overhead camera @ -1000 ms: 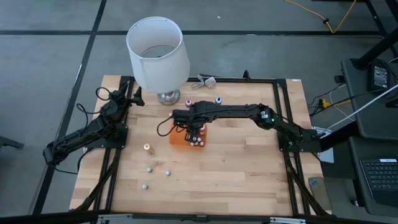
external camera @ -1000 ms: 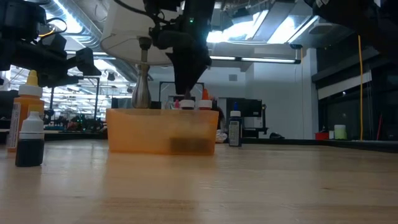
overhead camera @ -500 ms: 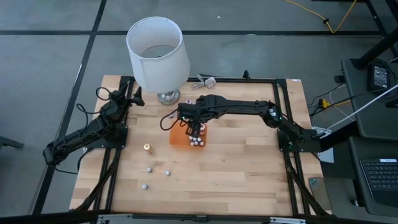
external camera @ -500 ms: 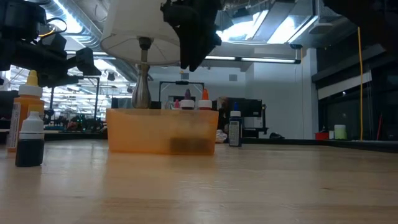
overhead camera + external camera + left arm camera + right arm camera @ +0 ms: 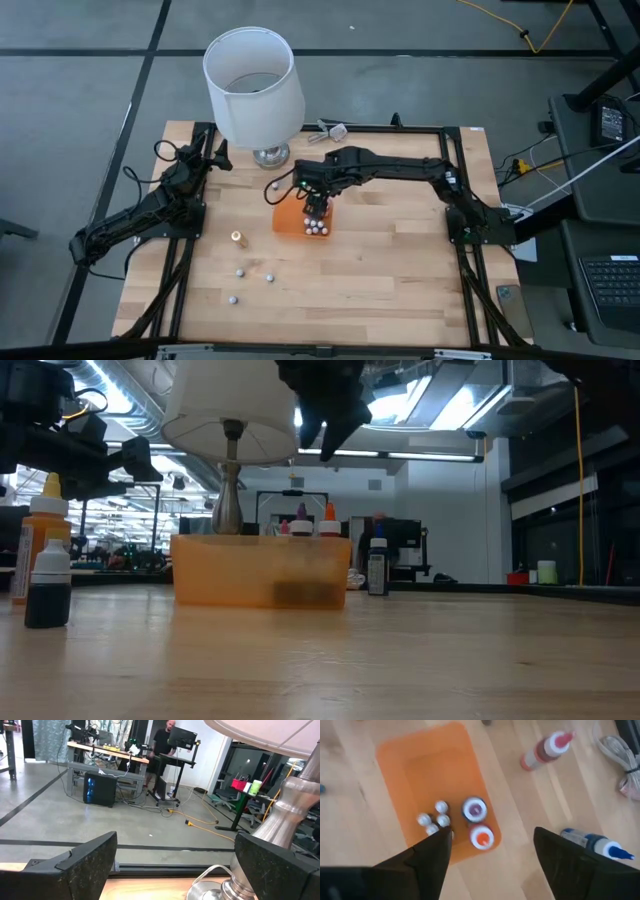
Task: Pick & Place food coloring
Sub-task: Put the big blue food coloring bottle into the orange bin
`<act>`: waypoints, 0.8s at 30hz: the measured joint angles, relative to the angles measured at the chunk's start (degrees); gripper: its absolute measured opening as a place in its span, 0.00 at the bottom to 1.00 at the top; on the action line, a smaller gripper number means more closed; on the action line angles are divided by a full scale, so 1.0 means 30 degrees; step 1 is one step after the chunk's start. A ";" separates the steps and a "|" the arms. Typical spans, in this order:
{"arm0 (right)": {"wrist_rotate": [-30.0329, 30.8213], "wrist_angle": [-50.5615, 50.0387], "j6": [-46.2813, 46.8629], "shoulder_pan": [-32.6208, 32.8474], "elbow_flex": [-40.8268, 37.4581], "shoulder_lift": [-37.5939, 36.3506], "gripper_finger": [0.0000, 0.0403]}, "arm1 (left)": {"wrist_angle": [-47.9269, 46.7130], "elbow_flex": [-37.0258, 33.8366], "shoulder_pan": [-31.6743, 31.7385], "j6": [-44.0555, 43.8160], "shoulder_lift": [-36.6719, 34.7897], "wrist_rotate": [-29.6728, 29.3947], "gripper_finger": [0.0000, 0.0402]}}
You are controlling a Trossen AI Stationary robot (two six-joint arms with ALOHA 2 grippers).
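Note:
An orange tray (image 5: 427, 767) holds several small food coloring bottles: a cluster of whitish caps (image 5: 433, 821), a purple-topped one (image 5: 474, 809) and an orange-topped one (image 5: 481, 837). My right gripper (image 5: 492, 867) hangs open and empty above the tray (image 5: 292, 222), high over it in the low view (image 5: 325, 415). More bottles stand on the table's near left part (image 5: 241, 271), with an orange one (image 5: 237, 238) beside them. My left gripper (image 5: 218, 152) waits open by the lamp base (image 5: 280, 820).
A big white-shaded lamp (image 5: 253, 85) stands at the far edge, left of the tray. A red-tipped bottle (image 5: 547, 749) and a blue-tipped bottle (image 5: 592, 842) stand on the wood beyond the tray. Two bottles (image 5: 45, 560) stand close to the low camera. Bare wood lies to the right.
My right gripper has risen out of the orange tray, from down among the bottles to well above the rim, drifting slightly toward the far edge. The bottles in the tray stay standing where they were.

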 joint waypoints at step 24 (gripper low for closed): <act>-0.1137 0.6079 -0.7695 -0.2223 -1.6535 -1.1192 0.68 | 0.0022 -0.0006 0.0000 0.0000 0.0000 -0.0006 0.97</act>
